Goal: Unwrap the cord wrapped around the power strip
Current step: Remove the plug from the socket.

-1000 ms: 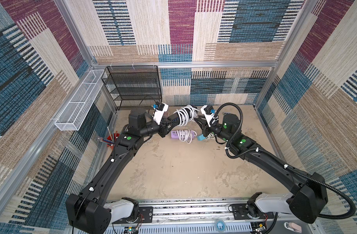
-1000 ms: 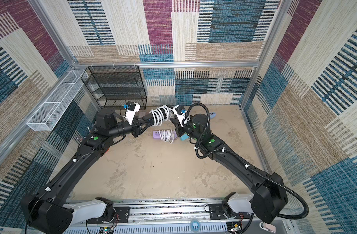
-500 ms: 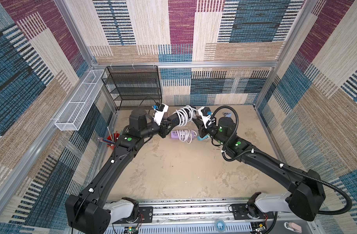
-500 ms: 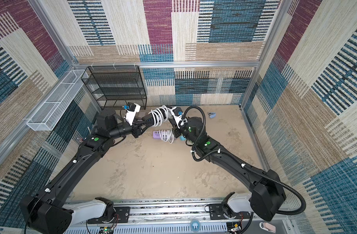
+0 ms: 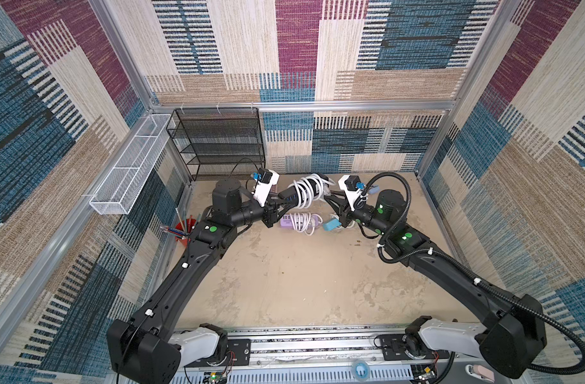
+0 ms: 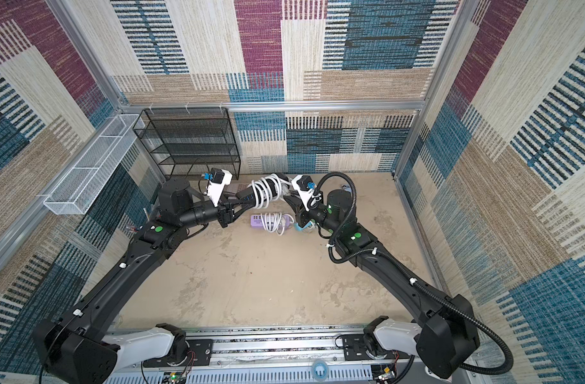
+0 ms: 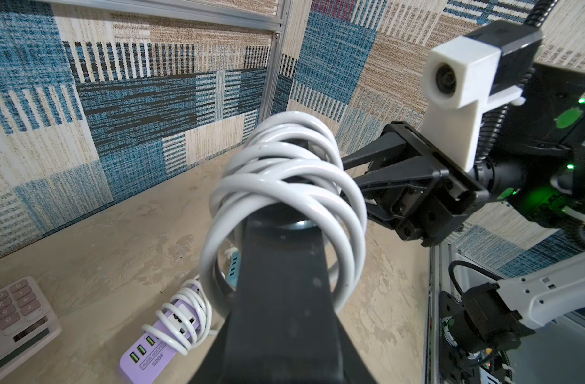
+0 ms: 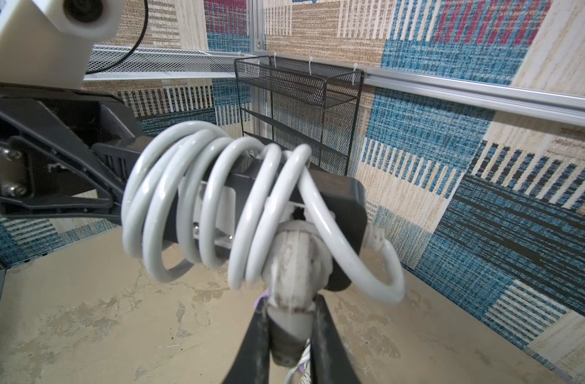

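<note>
Left end effector [image 5: 283, 199] clamped on one end of the black strip [image 8: 346, 199], holding it in the air over the back part of the bench [image 5: 284, 282], with the strip's long axis running across toward the other arm. Right end effector [image 8: 289, 299] closed on the white plug [image 8: 292, 262], jaws pinching it from both sides just under the strip's far end. Cord [image 8: 214, 196] wound round the strip in several loose loops, bunched along its middle. The last loop sags out past the far end and curls back to the strip's end. The two end effectors face each other at close range, with the strip between them. Below them on the bench lies a purple strip [image 5: 286, 222] with its own white cord bundled round it. A teal block [image 5: 330, 226] sits just beside it on the right arm's side. Calculator [image 7: 15, 316] also on the bench, seen from the left wrist. Black mesh rack [image 5: 218, 143] against the back wall; red cup [image 5: 184, 231] of pens beside the left arm.
</note>
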You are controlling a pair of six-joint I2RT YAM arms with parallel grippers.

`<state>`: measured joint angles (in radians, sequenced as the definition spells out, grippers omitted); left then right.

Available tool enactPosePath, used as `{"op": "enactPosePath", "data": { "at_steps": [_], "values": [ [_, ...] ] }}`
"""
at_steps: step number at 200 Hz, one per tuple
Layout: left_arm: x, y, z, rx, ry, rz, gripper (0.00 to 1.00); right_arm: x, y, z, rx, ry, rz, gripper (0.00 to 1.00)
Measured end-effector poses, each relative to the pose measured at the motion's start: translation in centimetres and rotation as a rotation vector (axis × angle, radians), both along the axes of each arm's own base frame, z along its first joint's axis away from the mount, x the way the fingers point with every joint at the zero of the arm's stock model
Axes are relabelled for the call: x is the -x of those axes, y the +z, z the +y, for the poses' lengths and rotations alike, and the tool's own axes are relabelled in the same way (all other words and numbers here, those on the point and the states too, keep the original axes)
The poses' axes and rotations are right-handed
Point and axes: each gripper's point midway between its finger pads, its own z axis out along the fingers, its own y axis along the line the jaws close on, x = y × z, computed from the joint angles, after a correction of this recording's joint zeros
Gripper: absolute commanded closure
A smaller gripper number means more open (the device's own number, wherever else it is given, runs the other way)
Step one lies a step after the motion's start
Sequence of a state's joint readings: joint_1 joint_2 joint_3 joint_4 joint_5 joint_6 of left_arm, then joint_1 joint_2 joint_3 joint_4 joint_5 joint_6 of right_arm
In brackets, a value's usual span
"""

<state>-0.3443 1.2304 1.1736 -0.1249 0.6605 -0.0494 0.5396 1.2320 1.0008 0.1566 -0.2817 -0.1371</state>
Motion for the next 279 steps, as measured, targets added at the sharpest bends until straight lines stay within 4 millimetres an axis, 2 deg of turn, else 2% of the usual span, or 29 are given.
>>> {"op": "enactPosePath", "data": {
  "at_steps": [39, 87, 145, 193, 241, 279],
  "values": [
    [-0.1, -0.2, 0.3, -0.007, 0.015, 0.010, 1.00, 0.3, -0.3, 1.5, 0.014, -0.069, -0.018, 1.00],
    [-0.2, -0.6, 0.7, -0.018, 0.046, 0.015, 1.00, 0.1, -0.8, 2.4, -0.002, -0.147, -0.028, 1.00],
    [-0.4, -0.7, 0.8, -0.020, 0.054, 0.015, 1.00, 0.0, -0.9, 2.5, -0.005, -0.173, -0.031, 1.00],
    [0.0, -0.6, 0.5, -0.017, 0.028, 0.013, 1.00, 0.5, -0.4, 1.6, 0.016, -0.126, -0.022, 1.00],
    [0.8, -0.4, -0.1, -0.006, -0.026, 0.010, 1.00, 1.4, 0.0, -0.6, 0.002, -0.044, -0.018, 1.00],
    [1.1, -0.2, -0.3, 0.002, -0.049, 0.006, 1.00, 2.0, 0.1, -0.9, -0.001, -0.025, -0.020, 1.00]
  ]
}}
